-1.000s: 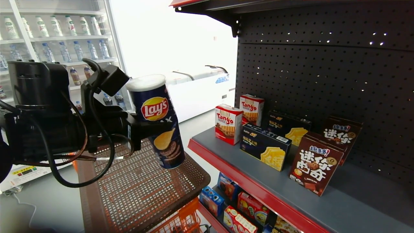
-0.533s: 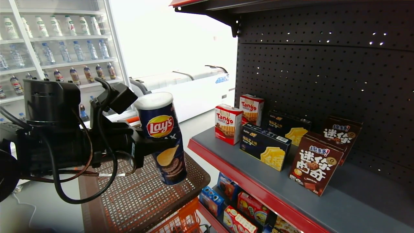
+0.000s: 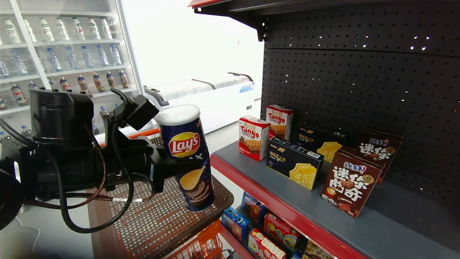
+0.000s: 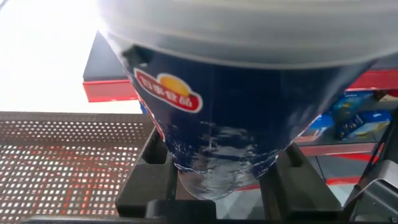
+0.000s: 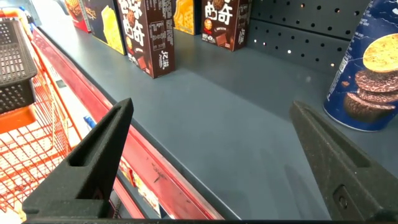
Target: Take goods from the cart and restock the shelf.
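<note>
A tall blue chip can (image 3: 187, 158) with a white lid hangs upright, slightly tilted, over the cart's brown mesh basket (image 3: 143, 216). My left gripper (image 3: 172, 167) is shut on its middle. In the left wrist view the can (image 4: 224, 118) looms close, with a black finger (image 4: 146, 186) on each side of it. The can sits just left of the grey shelf board (image 3: 251, 172) and its red front edge. My right gripper (image 5: 217, 168) stands open low over a bare stretch of the shelf board (image 5: 224, 118), with nothing between its fingers.
Red-and-white boxes (image 3: 253, 137), dark blue boxes (image 3: 294, 167) and brown boxes (image 3: 350, 189) stand on the shelf. Another blue can (image 5: 372, 74) stands by the pegboard back. More goods fill the lower shelf (image 3: 266, 233). An orange cart frame (image 3: 201, 244) lies under the basket.
My left arm has carried the can downward and to the right, closer to the shelf's red edge. The shelf goods have not moved.
</note>
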